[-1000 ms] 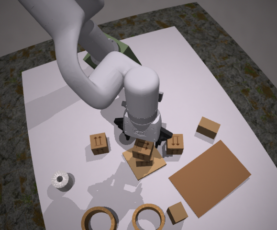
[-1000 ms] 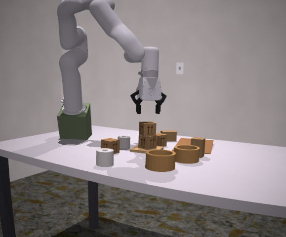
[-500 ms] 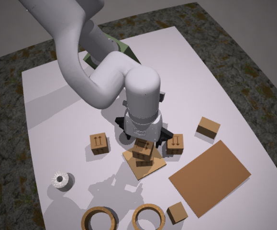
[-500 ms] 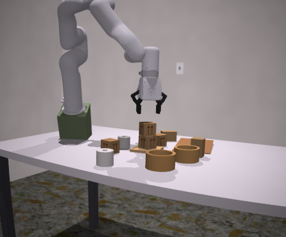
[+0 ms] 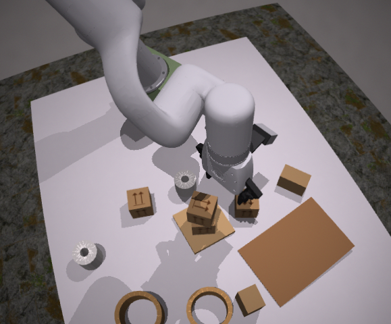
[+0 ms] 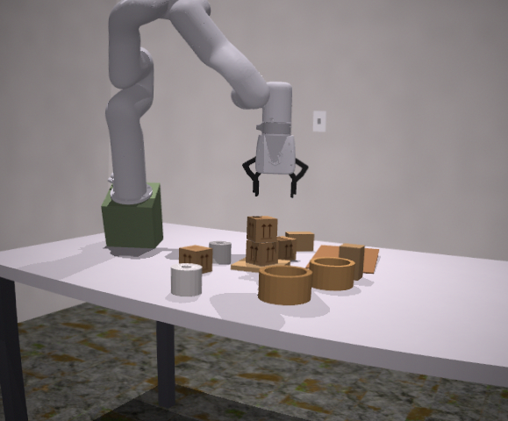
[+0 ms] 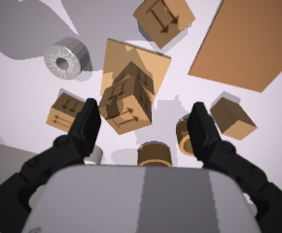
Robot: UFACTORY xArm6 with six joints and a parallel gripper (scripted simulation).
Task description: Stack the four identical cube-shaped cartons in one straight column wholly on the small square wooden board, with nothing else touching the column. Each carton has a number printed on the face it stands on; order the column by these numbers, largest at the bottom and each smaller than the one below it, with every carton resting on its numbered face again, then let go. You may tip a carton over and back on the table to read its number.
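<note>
Two arrow-marked cartons are stacked on the small wooden board [image 5: 204,231]. The upper carton [image 5: 202,207] sits turned a little on the lower carton [image 5: 203,229]. A third carton [image 5: 247,206] stands on the table just right of the board, and a fourth carton [image 5: 140,202] stands to its left. My gripper [image 6: 274,185] is open and empty. It hangs well above the stack [image 6: 261,239], slightly to its right. In the wrist view the upper carton [image 7: 126,104] shows between the open fingers, far below. No number faces show.
A large flat brown board [image 5: 296,250] lies at the right. Plain brown boxes [image 5: 294,179] [image 5: 250,299], two brown rings [image 5: 138,308] [image 5: 209,306] and two grey rolls [image 5: 185,179] [image 5: 85,252] stand around. The arm's green base [image 6: 131,220] is at the back left.
</note>
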